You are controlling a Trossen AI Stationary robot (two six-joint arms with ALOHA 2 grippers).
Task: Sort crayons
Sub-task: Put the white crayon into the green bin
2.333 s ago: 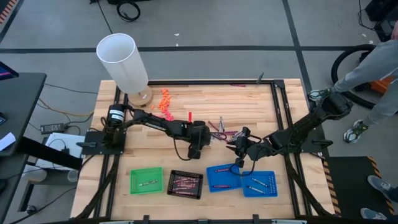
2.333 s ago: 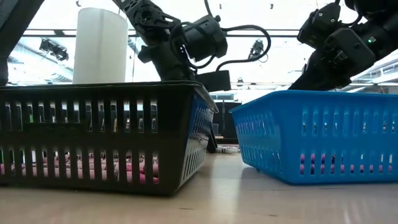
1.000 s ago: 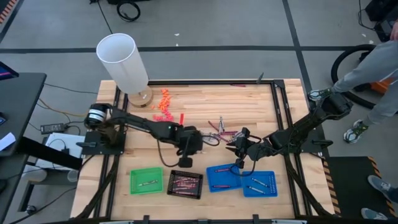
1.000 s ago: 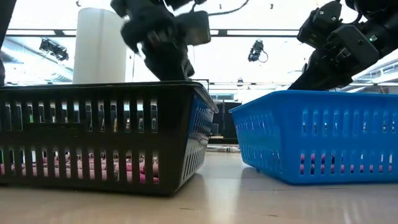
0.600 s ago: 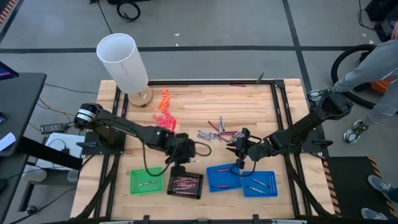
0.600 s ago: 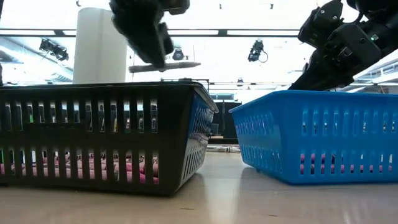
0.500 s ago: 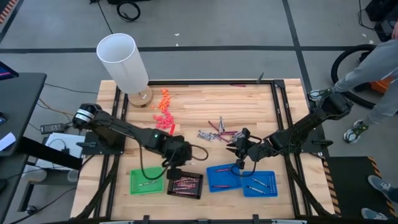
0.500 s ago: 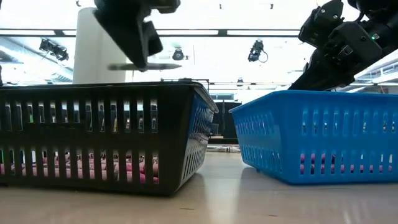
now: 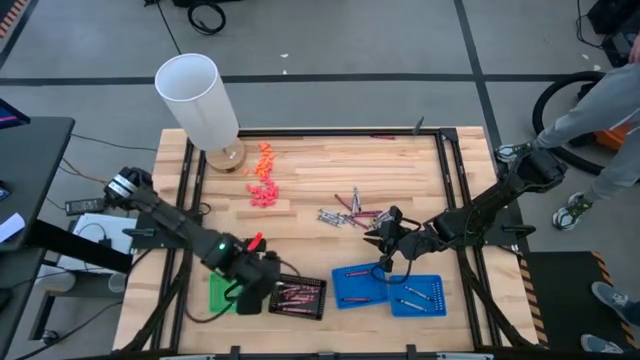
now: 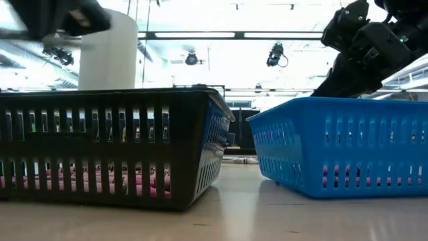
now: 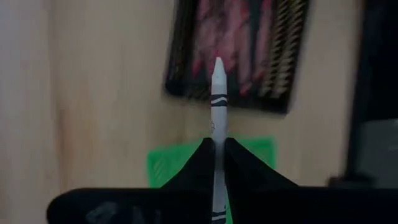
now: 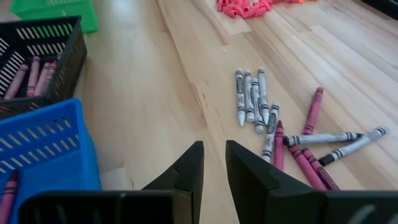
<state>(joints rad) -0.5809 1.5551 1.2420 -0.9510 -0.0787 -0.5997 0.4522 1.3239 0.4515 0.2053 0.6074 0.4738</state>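
Observation:
My left gripper (image 9: pixel 250 288) hangs over the near left of the table, above the green tray (image 9: pixel 217 292) and beside the black tray (image 9: pixel 300 296), shut on a silver-grey crayon (image 11: pixel 217 93). In the low view it is a blur at the top left (image 10: pixel 50 17). My right gripper (image 9: pixel 374 234) waits, slightly open and with nothing in it (image 12: pixel 214 168), by the loose crayons (image 9: pixel 350 212) lying flat at mid-table (image 12: pixel 267 121). Pinkish crayons lie in the black tray (image 12: pixel 31 71). My left gripper pinches the silver-grey crayon about its middle (image 11: pixel 216 146) between its two fingers. The fingers come steeply from above and lie across the crayon. Its pointed end (image 11: pixel 218 65) sticks out toward the black tray. It is lifted clear, over the green tray.
Two blue trays (image 9: pixel 360 285) (image 9: pixel 416 296) stand at the near right with crayons in them. A tall white cylinder (image 9: pixel 197 100) stands at the far left, with chunky orange and pink pieces (image 9: pixel 262 178) beside it. A person (image 9: pixel 600 100) stands past the table's right edge.
My left gripper has carried the silver-grey crayon from mid-table toward the near and left edges, past the black tray to above the green tray, turning as it went. It has closed on the crayon, which is now clear of the table.

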